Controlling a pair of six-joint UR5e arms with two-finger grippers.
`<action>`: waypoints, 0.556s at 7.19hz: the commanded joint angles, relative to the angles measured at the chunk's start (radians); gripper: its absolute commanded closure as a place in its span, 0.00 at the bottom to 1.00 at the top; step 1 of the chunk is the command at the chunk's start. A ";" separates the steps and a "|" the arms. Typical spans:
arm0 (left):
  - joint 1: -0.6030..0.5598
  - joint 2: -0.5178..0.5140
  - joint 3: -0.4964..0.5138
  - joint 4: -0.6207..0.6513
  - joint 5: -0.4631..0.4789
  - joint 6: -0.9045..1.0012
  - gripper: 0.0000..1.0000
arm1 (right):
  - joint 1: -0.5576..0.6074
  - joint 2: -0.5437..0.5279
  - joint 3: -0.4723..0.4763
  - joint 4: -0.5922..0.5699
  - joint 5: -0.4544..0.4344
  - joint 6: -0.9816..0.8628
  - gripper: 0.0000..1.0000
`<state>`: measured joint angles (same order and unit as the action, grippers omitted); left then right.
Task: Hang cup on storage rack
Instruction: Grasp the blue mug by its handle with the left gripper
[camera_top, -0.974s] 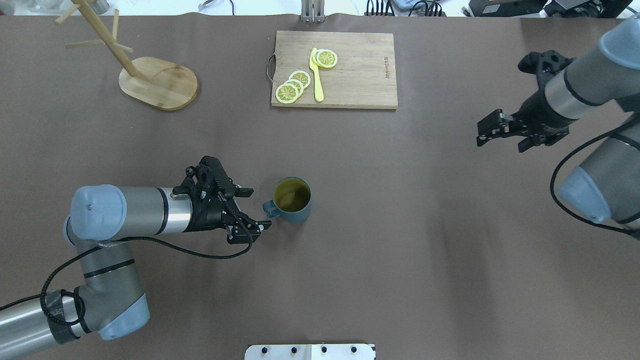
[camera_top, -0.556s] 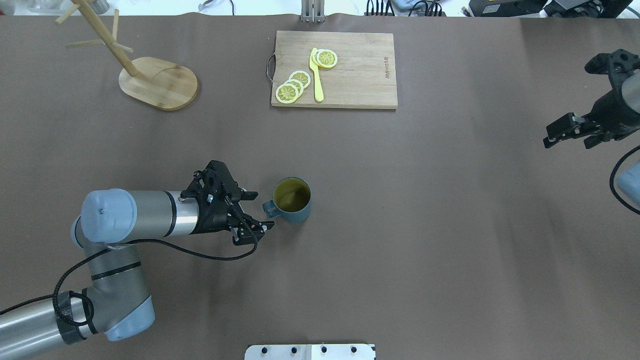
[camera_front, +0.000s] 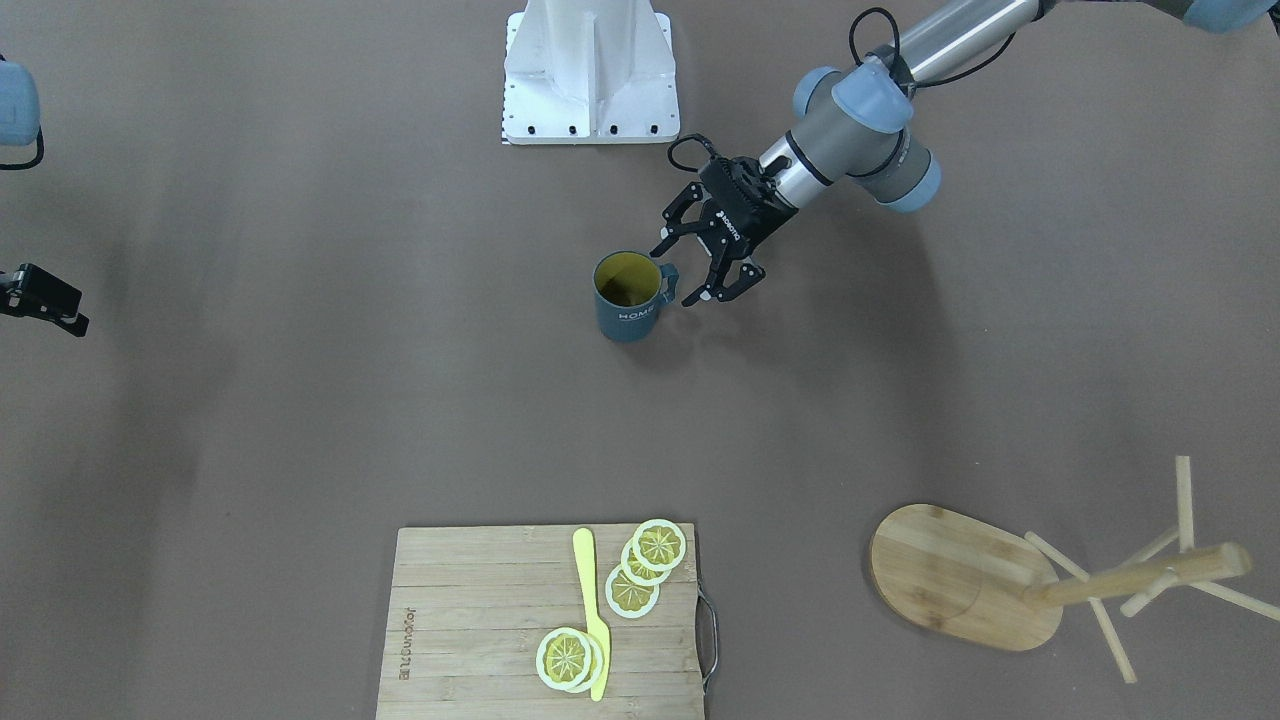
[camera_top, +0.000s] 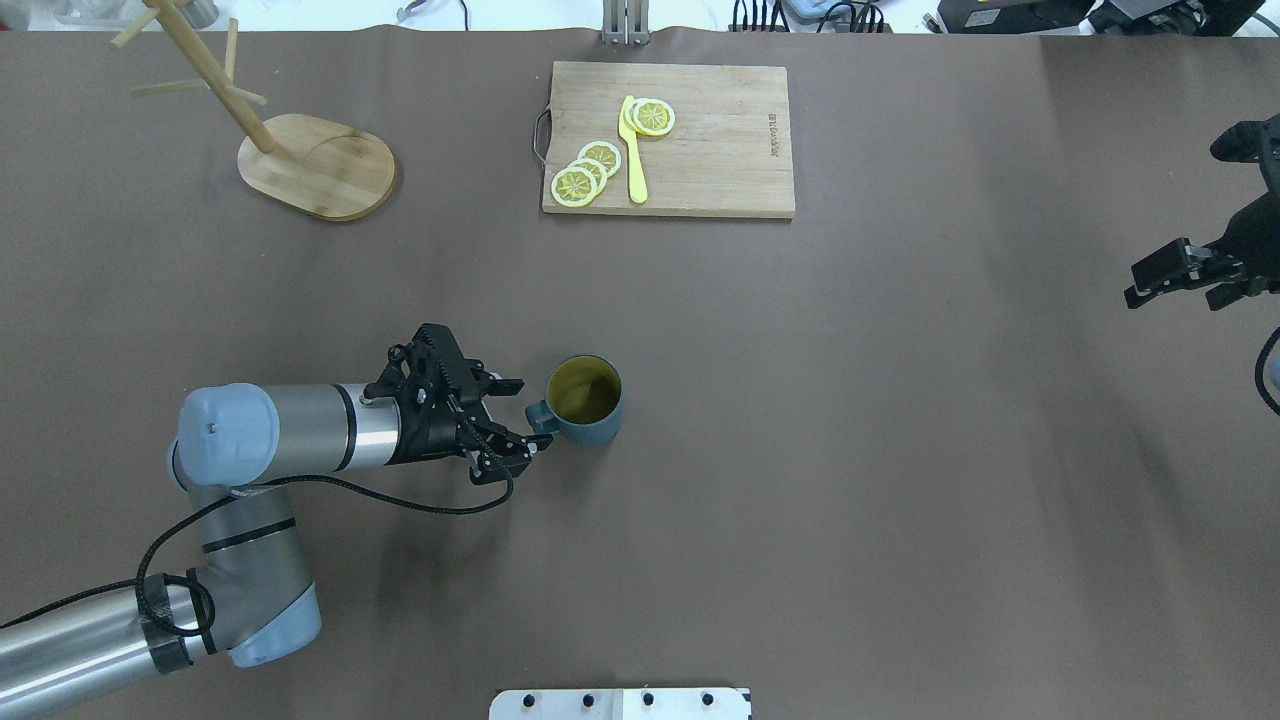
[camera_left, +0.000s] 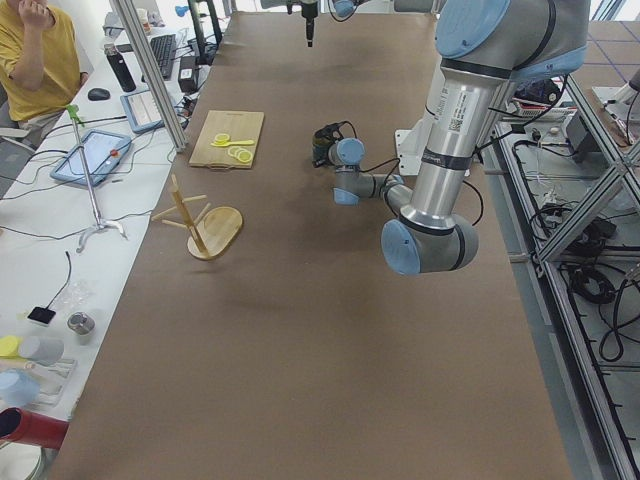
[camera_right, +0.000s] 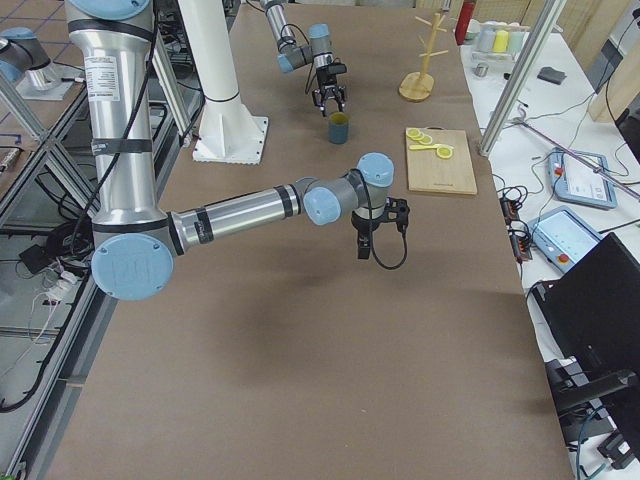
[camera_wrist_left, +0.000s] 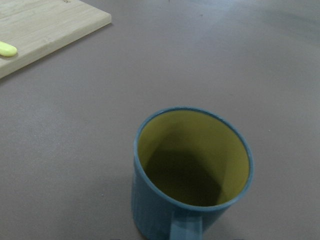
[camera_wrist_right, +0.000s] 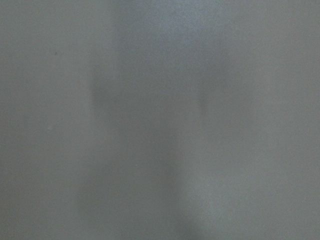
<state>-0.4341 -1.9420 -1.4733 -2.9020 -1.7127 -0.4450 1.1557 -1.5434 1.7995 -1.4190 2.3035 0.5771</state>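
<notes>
Blue cup (camera_top: 585, 400) stands upright mid-bench (camera_top: 800, 450), handle at nine o'clock. The left gripper (camera_top: 524, 420), jaws wide open and empty, flanks the handle. It should centre, then clamp firmly before lifting toward the storage rack (camera_top: 318, 165) at ten o'clock.

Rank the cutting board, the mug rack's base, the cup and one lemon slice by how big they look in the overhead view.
1. cutting board
2. rack base
3. cup
4. lemon slice
The cup sits nearer the camera, but the gaps look clear enough to rank.
</notes>
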 joint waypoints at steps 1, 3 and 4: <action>0.000 -0.014 0.085 -0.175 0.030 -0.001 0.20 | 0.002 -0.003 0.007 0.000 0.016 0.001 0.00; 0.002 -0.017 0.090 -0.262 0.045 -0.001 0.22 | 0.006 -0.001 0.009 0.000 0.024 0.001 0.00; 0.005 -0.017 0.094 -0.270 0.059 0.000 0.24 | 0.006 -0.003 0.011 0.002 0.024 0.003 0.00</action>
<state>-0.4322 -1.9581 -1.3852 -3.1398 -1.6697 -0.4464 1.1606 -1.5456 1.8082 -1.4186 2.3256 0.5786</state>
